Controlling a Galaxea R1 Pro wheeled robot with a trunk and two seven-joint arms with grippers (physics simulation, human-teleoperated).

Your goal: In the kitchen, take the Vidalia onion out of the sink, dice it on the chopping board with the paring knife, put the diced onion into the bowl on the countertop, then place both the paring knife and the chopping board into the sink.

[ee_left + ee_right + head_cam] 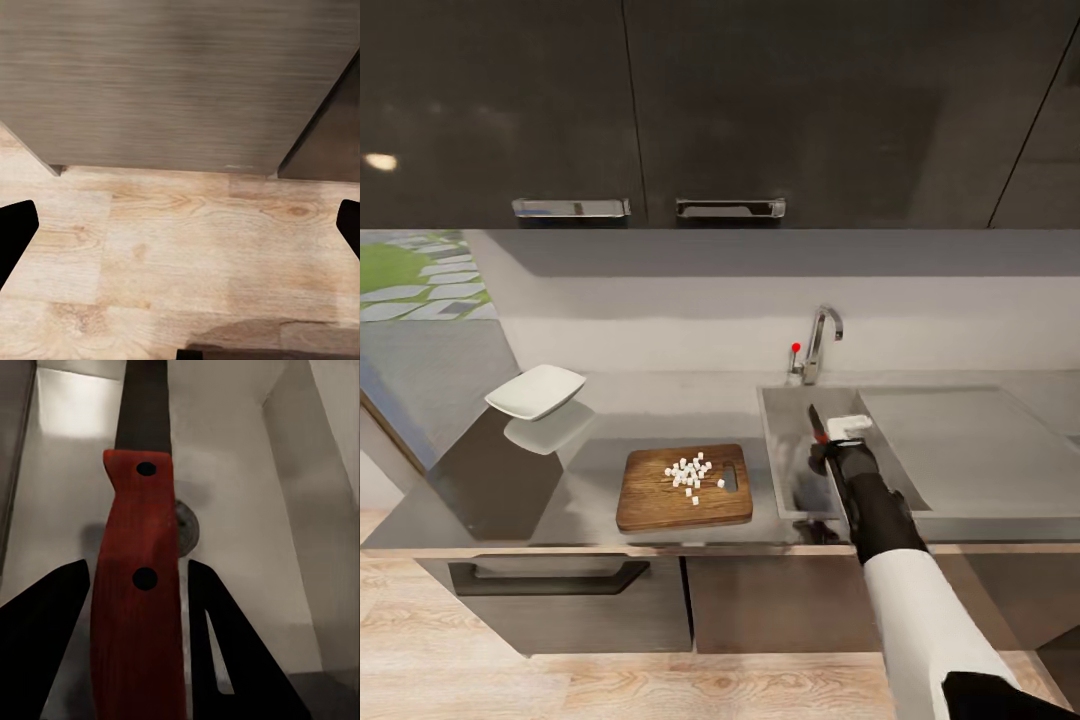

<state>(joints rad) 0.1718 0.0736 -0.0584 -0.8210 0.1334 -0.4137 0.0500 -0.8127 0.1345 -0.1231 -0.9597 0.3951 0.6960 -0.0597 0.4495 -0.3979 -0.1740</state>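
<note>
The paring knife (816,422) points away from me over the sink (780,470), held in my right gripper (824,448). In the right wrist view its reddish handle (139,585) sits between the two dark fingers (45,637), with the sink's round drain (187,529) behind it. Left of the basin, the chopping board (655,503) lies on the countertop (610,415) and carries a small heap of diced onion (690,472). The white bowl (537,391) stands at the far left. My left gripper (180,225) hangs open over the wooden floor.
The chrome tap (821,345) with its red dot stands behind the basin, and the flat drainboard (970,440) runs to the right. Dark wall cabinets (710,110) hang above. Below the worktop are drawer fronts (560,590) and a light wooden floor (187,255).
</note>
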